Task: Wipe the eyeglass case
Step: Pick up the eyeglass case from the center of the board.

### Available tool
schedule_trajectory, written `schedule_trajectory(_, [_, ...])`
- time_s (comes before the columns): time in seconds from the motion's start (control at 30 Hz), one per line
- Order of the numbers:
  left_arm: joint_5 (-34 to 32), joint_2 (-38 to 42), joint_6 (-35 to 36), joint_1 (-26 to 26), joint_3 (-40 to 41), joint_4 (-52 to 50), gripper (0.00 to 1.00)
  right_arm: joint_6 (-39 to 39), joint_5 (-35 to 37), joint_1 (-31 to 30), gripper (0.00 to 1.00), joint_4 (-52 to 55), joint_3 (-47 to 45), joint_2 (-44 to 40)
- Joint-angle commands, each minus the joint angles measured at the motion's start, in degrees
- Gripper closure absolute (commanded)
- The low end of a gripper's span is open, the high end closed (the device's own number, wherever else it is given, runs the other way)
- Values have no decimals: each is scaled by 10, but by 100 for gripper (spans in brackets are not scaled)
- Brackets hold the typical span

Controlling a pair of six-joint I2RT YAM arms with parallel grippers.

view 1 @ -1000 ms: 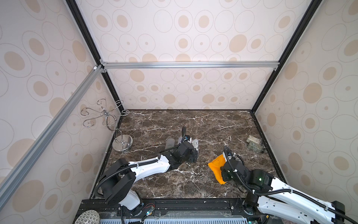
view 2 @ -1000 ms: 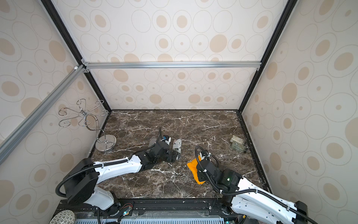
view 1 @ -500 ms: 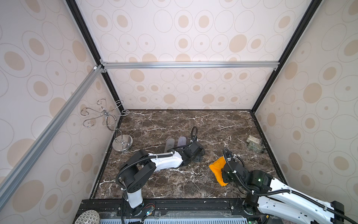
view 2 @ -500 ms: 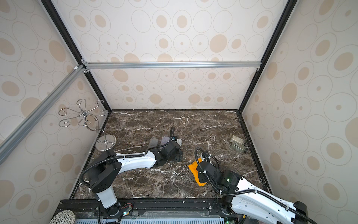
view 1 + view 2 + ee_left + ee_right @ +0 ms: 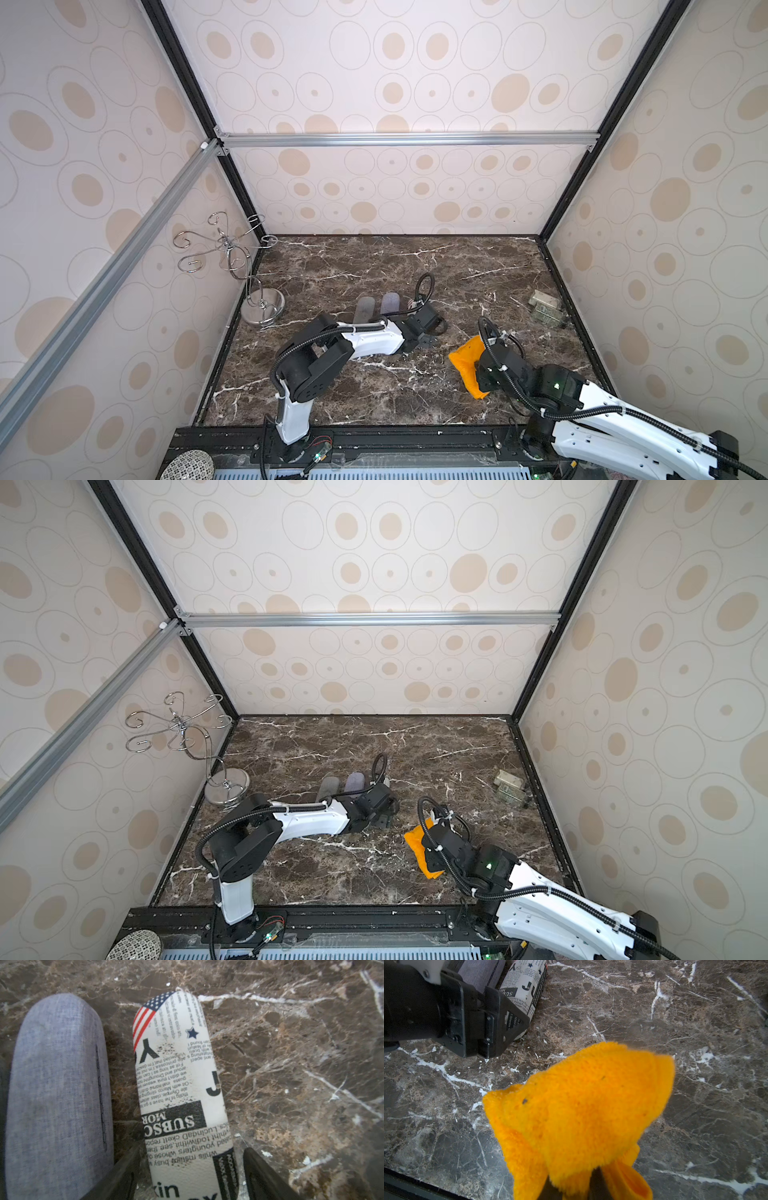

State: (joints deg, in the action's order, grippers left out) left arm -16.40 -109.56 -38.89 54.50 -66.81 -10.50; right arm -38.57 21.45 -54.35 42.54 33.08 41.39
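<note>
Eyeglass case lies between the left fingers.

A shiny wire stand with curly hooks stands at the left edge of the brown marble worktop, close to the wall. A dark grey case and a purple-grey case lie side by side near the middle. Some small pale blocks sit by the right wall, too small to make out.

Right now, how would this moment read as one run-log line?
left gripper: open, straddling newsprint eyeglass case | right gripper: shut on orange cloth | cloth: clear of case
</note>
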Motion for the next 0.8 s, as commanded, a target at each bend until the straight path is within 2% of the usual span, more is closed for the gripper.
schedule_trajectory(0.0, [-16, -8, -18, 7, -21, -22, 24, -12, 6, -2, 94, 8, -6, -1])
schedule_trajectory(0.37, [-12, -27, -16, 7, -32, -14, 29, -12, 4, -2, 94, 9, -11, 0])
schedule_trajectory(0.77, [-7, -43, -26, 4, -39, -12, 27, -10, 1, -3, 95, 16, -15, -3])
